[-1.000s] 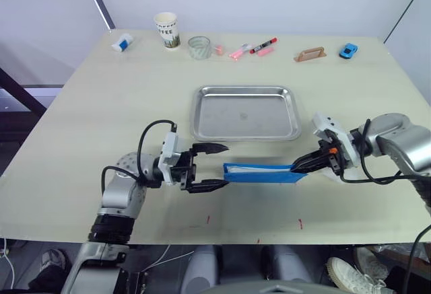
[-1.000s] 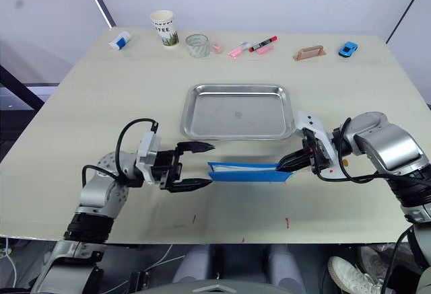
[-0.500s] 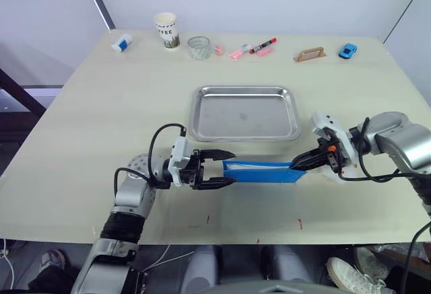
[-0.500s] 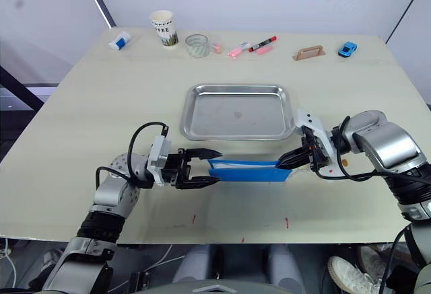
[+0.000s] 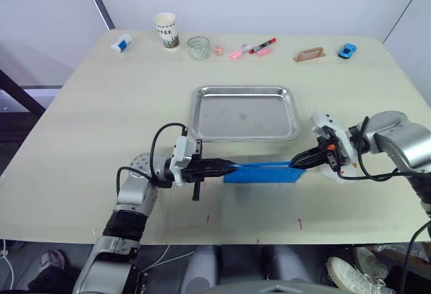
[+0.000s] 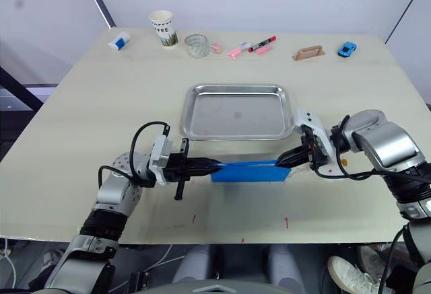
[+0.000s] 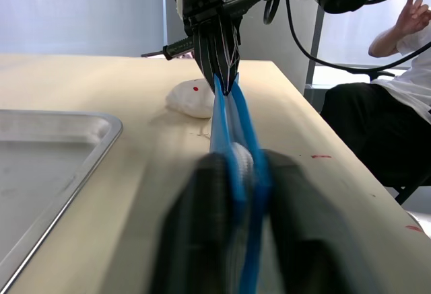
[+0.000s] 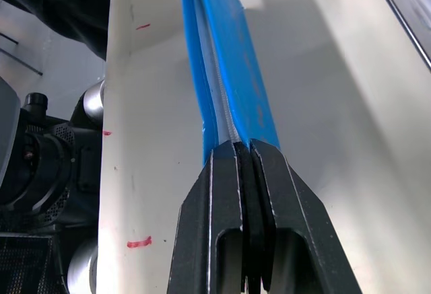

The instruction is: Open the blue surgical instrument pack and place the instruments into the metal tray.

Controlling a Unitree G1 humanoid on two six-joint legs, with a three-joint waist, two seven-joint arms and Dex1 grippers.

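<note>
metal tray (image 5: 246, 113) bare inside, open tabletop around it, cup (image 5: 166, 29), glass (image 5: 199, 47), markers (image 5: 252, 49) far behind

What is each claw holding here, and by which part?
Both claws are shut on the flat blue fabric instrument pack: the left claw pinches its left end, the right claw its right end.

The blue surgical instrument pack (image 5: 261, 172) is standing on edge just in front of the metal tray (image 5: 246, 113), running parallel to the tray's near rim, its two blue layers pressed together with a pale lining showing between them. The shiny, shallow metal tray is lying flat on the desk (image 5: 101, 105), rounded corners catching the light.
</note>
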